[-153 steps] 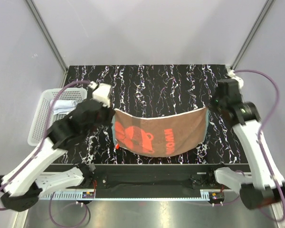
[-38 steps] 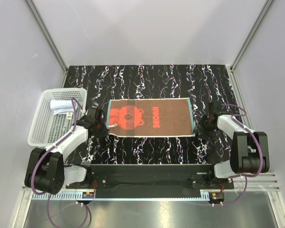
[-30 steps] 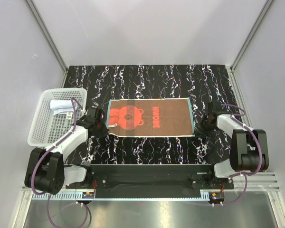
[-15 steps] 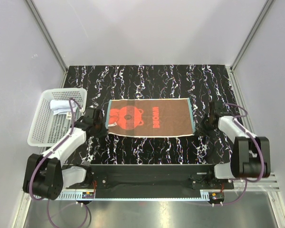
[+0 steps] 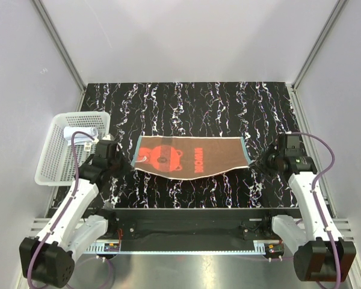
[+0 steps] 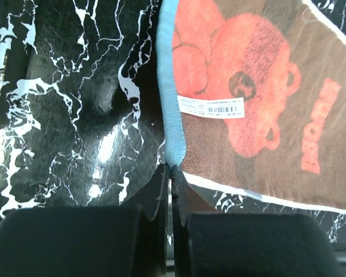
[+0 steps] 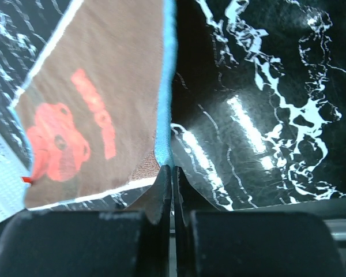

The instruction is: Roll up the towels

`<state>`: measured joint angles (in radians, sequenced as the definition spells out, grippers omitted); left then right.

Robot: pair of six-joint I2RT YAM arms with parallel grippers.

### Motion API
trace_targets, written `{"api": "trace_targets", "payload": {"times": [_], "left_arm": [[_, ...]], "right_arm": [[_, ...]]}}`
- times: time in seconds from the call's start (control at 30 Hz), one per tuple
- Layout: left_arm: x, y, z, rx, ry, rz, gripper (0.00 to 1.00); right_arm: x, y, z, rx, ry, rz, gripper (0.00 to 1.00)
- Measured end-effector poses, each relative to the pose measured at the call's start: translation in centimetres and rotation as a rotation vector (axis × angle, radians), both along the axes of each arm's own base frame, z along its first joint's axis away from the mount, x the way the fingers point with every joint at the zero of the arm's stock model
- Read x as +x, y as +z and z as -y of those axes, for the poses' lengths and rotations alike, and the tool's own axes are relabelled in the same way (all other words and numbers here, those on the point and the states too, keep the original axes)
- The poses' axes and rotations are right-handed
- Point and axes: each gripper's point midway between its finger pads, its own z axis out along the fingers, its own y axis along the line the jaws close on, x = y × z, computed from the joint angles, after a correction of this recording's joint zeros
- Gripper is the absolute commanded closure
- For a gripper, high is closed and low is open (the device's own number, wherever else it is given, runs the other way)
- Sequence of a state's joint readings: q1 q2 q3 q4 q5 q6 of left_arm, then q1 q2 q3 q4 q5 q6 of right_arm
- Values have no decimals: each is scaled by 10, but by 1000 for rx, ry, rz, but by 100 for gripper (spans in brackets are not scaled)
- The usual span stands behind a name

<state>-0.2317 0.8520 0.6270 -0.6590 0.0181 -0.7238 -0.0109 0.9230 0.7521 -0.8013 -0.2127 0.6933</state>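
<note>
towel (image 5: 189,158) stretches between left end effector (image 6: 170,173) and right end effector (image 7: 172,173), each clenched on a corner.

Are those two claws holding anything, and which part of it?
Both hold the brown towel: the left gripper pinches its near left corner, the right gripper its near right corner.

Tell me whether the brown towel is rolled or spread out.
Spread, not rolled: the brown towel shows its whole bear print; the left gripper and right gripper each pinch a corner.
</note>
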Motion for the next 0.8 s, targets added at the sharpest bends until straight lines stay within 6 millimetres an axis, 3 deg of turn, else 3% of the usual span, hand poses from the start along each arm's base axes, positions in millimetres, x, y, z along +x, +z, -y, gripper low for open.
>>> {"api": "trace_targets", "payload": {"times": [0.2, 0.43, 0.8], "left_arm": [[3, 14, 0, 18, -17, -20, 100], [38, 21, 2, 46, -22, -65, 100], [94, 4, 1, 75, -13, -161, 100]], "right_arm": [[15, 17, -2, 17, -11, -1, 100], [52, -1, -3, 19, 3, -74, 100], [114, -17, -1, -7, 46, -96, 100]]}}
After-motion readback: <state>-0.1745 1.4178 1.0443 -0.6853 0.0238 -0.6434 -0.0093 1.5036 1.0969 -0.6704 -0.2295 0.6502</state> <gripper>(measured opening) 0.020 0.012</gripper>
